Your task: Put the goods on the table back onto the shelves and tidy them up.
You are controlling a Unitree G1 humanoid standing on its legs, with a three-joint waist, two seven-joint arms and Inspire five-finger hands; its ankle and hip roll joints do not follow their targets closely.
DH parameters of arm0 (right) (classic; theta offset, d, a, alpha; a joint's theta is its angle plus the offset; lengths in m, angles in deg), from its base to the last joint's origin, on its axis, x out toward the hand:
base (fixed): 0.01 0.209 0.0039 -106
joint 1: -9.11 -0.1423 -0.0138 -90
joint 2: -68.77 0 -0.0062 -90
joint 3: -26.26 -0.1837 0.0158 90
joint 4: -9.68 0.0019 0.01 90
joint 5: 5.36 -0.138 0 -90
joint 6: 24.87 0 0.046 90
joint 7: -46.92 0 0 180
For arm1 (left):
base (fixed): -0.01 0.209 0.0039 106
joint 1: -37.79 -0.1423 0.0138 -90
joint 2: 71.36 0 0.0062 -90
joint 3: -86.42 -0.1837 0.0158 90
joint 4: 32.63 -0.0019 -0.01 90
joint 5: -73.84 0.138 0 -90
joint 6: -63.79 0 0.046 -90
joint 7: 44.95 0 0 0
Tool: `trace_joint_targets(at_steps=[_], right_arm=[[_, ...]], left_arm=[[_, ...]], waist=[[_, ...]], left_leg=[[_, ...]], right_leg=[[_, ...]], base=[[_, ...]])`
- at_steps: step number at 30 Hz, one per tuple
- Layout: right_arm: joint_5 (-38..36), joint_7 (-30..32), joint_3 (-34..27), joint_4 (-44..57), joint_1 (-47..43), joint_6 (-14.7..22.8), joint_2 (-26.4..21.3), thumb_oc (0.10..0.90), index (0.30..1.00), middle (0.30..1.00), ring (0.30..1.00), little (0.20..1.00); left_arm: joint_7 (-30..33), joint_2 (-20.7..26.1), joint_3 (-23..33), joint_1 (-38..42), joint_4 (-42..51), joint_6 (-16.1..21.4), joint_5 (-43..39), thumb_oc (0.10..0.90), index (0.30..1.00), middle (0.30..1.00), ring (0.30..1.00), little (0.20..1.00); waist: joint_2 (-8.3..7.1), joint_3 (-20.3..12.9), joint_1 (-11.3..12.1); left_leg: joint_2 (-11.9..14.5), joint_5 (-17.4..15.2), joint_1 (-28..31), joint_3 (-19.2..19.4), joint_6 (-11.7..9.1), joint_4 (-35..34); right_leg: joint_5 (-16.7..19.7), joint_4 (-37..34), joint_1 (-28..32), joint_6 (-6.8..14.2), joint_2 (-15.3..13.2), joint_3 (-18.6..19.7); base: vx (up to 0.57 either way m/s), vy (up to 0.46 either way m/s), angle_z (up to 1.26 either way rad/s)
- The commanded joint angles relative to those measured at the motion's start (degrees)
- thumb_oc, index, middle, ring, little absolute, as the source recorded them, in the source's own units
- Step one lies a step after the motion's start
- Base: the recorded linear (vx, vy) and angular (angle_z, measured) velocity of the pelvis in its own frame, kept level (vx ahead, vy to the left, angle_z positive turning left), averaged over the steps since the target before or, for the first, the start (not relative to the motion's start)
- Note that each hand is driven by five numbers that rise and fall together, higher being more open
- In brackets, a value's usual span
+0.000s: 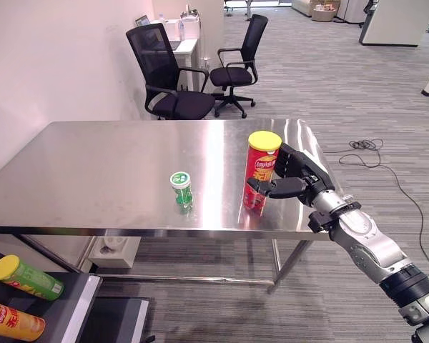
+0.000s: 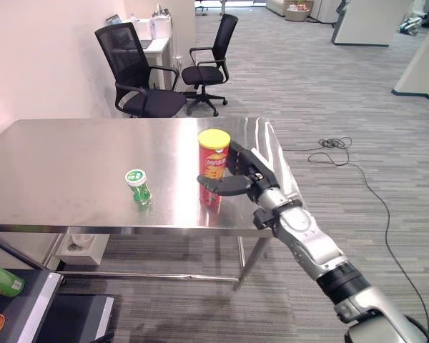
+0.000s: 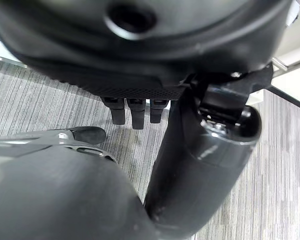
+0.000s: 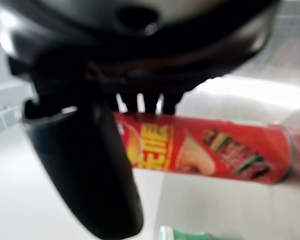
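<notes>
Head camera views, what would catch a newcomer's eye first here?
First, the red chip can with its yellow lid, upright near the steel table's front edge, with the right robot hand open around it. Left of it stands a small green bottle. Two black office chairs sit beyond the table by the wall.

Right robot hand covers part of the red can, so can't tell if its fingers touch the can. Green and orange cans at lower left of frame are cut off by the edge. Small green bottle in right wrist view is blurry and cut off at the bottom.
</notes>
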Motion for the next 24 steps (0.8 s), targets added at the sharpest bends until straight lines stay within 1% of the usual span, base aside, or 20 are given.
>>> trace_joint_targets(at_steps=[1, 23, 24], right_arm=[[-2.28, 0.02, -0.69, -2.33, -13.23, 4.52, 0.8, 0.8, 0.9, 0.9, 0.9, 0.9], [-2.98, 0.8, -0.43, -4.25, -16.13, 4.35, 2.74, 0.8, 0.9, 0.9, 0.9, 0.9], [-3.32, 1.15, -0.44, -4.38, -16.81, 4.46, 3.4, 0.8, 0.9, 0.9, 0.9, 0.9]], left_arm=[[-1.67, -4.82, -4.6, -5.25, -5.84, -1.16, 1.38, 0.8, 0.9, 0.9, 0.9, 0.9], [-1.58, -4.44, -4.43, -5.77, -6.18, -1.09, 0.73, 0.8, 0.9, 0.9, 0.9, 0.9], [-1.48, -4.37, -4.46, -5.78, -6.22, -1.16, 0.69, 0.8, 0.9, 0.9, 0.9, 0.9]], waist=[[-2.07, -1.79, 2.28], [-2.13, -1.97, 2.97], [-2.09, -2.02, 3.14]], left_leg=[[-3.68, -3.53, -1.14, -3.87, 1.03, 0.04], [-4.01, -3.85, -1.06, -4.06, 1.09, 0.04], [-4.05, -3.91, -0.99, -4.0, 1.07, 0.04]], right_leg=[[7.87, 0.25, -2.64, -5.82, 4.8, 1.29], [8.04, 0.23, -2.55, -5.73, 4.54, 1.11], [8.0, 0.23, -2.5, -5.72, 4.51, 1.06]], base=[[0.0, 0.0, 0.0], [0.0, 0.0, 0.0], [0.0, 0.0, 0.0]])
